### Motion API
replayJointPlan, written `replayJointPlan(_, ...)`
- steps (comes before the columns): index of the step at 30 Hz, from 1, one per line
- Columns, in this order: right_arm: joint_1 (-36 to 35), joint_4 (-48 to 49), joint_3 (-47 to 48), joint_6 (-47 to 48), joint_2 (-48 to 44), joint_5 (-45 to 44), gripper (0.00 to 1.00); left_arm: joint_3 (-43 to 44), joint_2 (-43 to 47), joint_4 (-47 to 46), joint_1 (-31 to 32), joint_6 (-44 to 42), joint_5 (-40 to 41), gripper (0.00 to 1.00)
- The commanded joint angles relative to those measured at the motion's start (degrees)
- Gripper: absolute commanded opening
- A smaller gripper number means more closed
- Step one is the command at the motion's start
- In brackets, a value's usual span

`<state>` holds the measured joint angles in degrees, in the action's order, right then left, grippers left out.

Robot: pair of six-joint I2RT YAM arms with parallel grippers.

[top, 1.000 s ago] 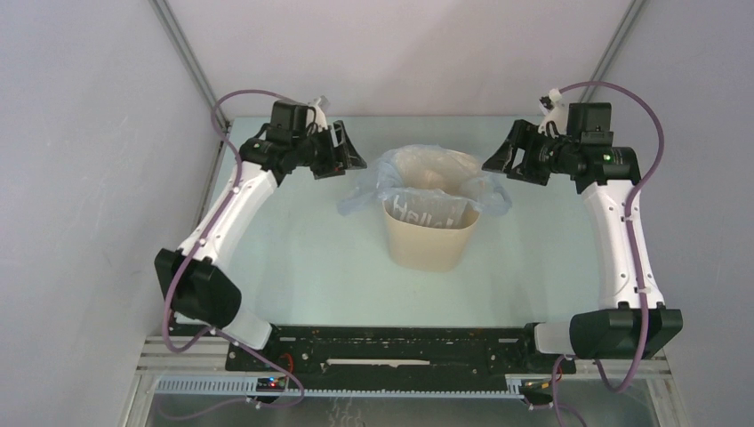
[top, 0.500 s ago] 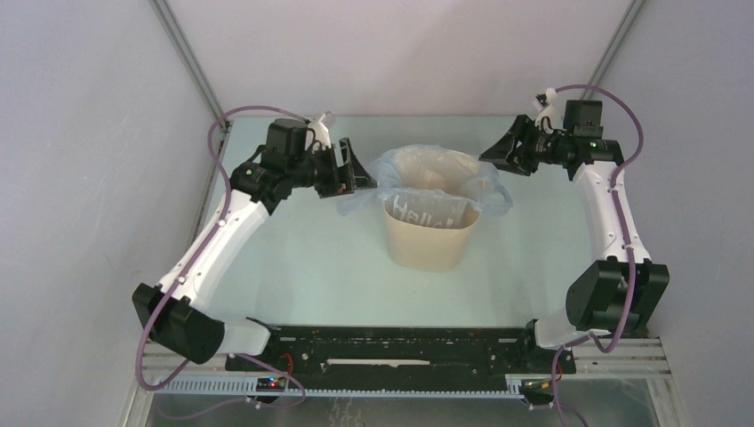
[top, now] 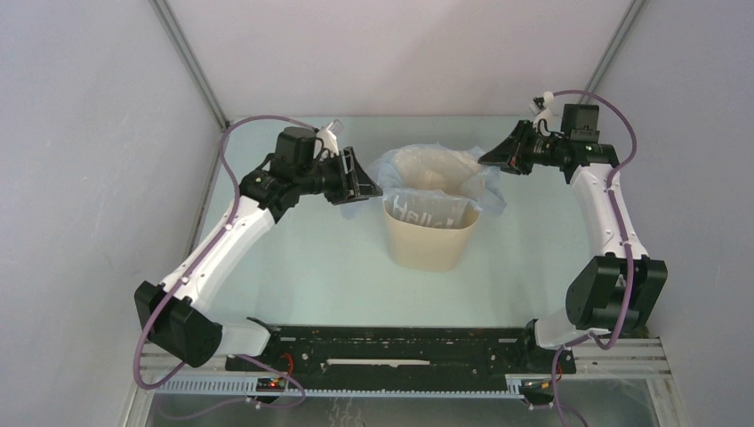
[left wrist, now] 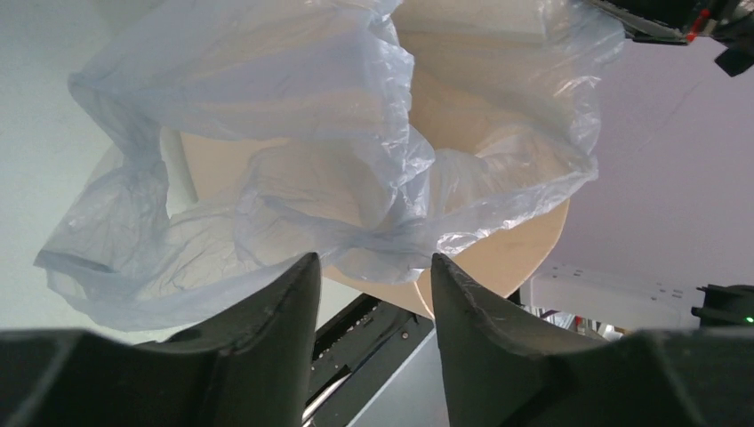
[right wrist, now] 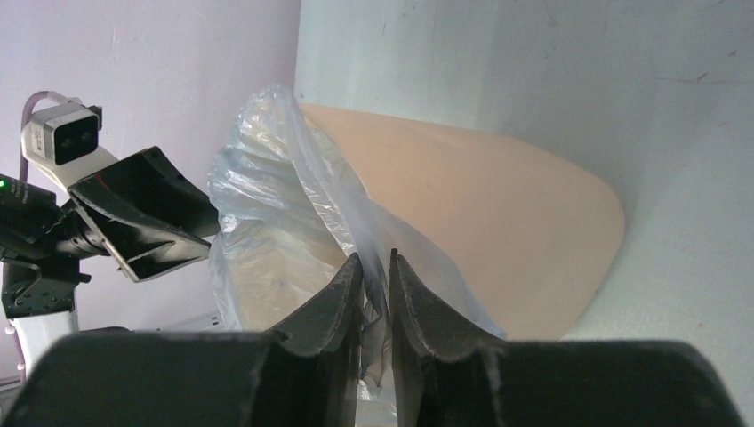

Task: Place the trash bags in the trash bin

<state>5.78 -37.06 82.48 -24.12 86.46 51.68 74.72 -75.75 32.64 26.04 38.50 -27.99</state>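
Pale mint table (top: 302, 267) fills the middle, matte, with a few faint scuffs. Plain lavender-grey walls on 3 sides: back wall (top: 400, 53) at 12 o'clock, left wall (top: 80, 178) at 9, right wall (top: 702, 178) at 3. 2 aluminium posts rise from the far corners, left post (top: 188, 62) at 11, right post (top: 613, 44) at 1. Black mounting plate (top: 400, 347) along the edge at 6 o'clock, with a white slotted cable duct (top: 382, 387) just beside it. Light is even and shadows are soft.

My left arm stretched forward, left claw (left wrist: 373, 267) gaping, right arm bent, right claw (right wrist: 375, 267) pinching the trash bag (right wrist: 267, 222).
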Motion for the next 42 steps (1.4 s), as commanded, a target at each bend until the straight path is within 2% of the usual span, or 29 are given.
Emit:
replayJointPlan(1,0.2,1.7,3.5,-1.8,0.0,-2.6,0.23,2.2,0.3,-1.7,0.8,2.5,1.7,0.57)
replayJointPlan(5,0.2,1.3,4.2,-1.3,1.0,-5.4,0.18,1.9,1.0,1.2,0.9,0.3,3.1,0.72)
replayJointPlan(11,0.2,1.6,5.0,-0.9,4.6,-6.6,0.09,0.6,2.7,3.0,0.9,-2.0,2.6,0.75)
replayJointPlan(20,0.2,-2.6,0.4,5.3,5.7,-10.2,0.13,6.7,-2.6,4.5,0.9,-3.4,2.1,0.6)
replayJointPlan(24,-1.4,-2.6,-1.8,5.8,3.6,-11.1,0.16,14.3,-4.9,9.1,0.8,-5.2,1.7,0.57)
replayJointPlan(25,-1.6,-2.7,-1.7,5.9,3.1,-11.3,0.17,15.8,-4.9,9.9,0.8,-5.4,1.9,0.58)
replayJointPlan(28,-1.6,-6.1,0.9,6.0,1.4,-15.0,0.22,18.1,-3.7,11.2,0.8,-5.5,3.2,0.7)
replayJointPlan(31,-1.6,-10.5,5.1,7.0,-2.0,-21.0,0.41,17.7,-1.4,11.3,0.8,-4.3,4.4,0.79)
replayJointPlan(32,-1.4,-11.6,6.4,7.1,-3.2,-22.3,0.48,17.1,-0.2,11.3,0.8,-3.9,4.9,0.8)
replayJointPlan(36,-0.9,-16.7,10.4,6.5,-7.2,-25.1,0.65,14.0,5.5,11.2,0.8,-1.6,7.5,0.84)
replayJointPlan(40,-0.7,-19.0,10.0,3.3,-12.0,-24.7,0.73,8.4,10.9,8.1,0.4,6.9,9.8,0.85)
replayJointPlan(42,-0.7,-18.6,8.7,0.1,-14.7,-21.8,0.76,3.7,13.3,3.6,-0.6,12.4,8.9,0.86)
